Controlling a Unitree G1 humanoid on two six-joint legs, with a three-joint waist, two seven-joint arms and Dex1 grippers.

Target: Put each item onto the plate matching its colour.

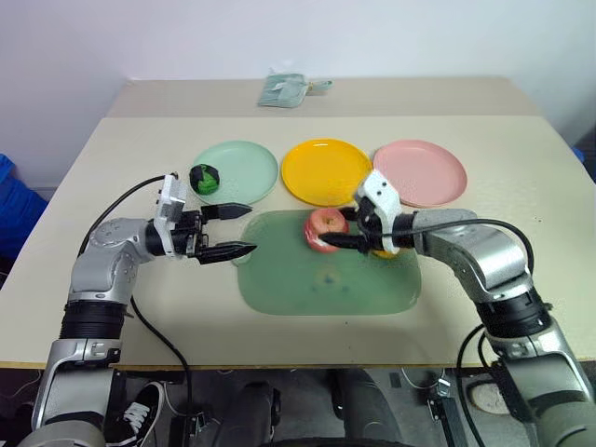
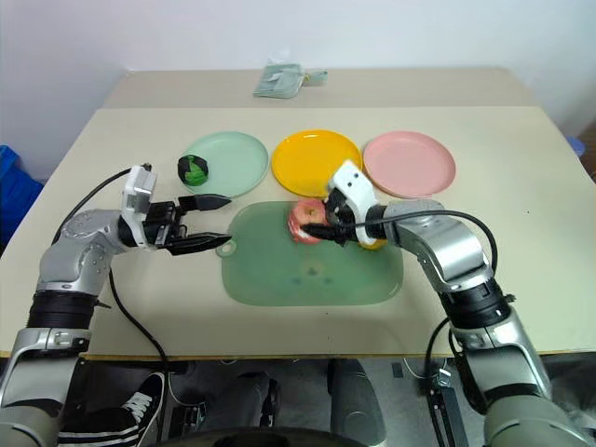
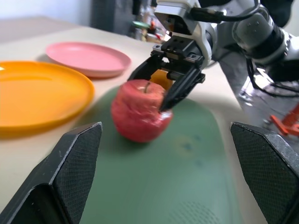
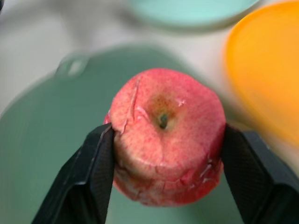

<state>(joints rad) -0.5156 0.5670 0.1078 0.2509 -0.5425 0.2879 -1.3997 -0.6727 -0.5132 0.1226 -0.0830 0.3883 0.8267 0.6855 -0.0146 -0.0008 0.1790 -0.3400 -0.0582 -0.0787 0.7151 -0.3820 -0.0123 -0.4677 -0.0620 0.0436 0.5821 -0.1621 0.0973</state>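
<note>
While both arms sit over the pale table [image 1: 484, 168], I note the biggest item first: the green board [image 1: 326, 279], rounded-rectangle, lying flat at the near centre. Behind it, three plates in a row, none touching: mint green plate [image 1: 244, 168] on the left, yellow-orange plate [image 1: 321, 172] in the middle, pink plate [image 1: 424, 172] on the right. At the far edge of the table lies a folded pale green cloth [image 1: 284, 90], well apart from everything else.

My right gripper [image 1: 337, 235] reaches in from the right over the board's far edge, its two black fingers [image 4: 88, 172] pressed against either side of the pink-red apple [image 4: 166, 135]; jaws clamped on the apple, stem dimple facing the wrist camera. From the left wrist view the apple's base looks to be at the board's surface; I can't tell if it is resting or just clear. Behind that gripper, partly hidden, the orange [image 3: 161, 78] sits near the board's right far corner.

My left gripper [image 1: 233, 229] hangs just off the board's left edge, pointing toward the apple, jaws spread wide, holding nothing.

Dark green and black fruit [image 1: 204, 179] rests on the mint plate's left part.
</note>
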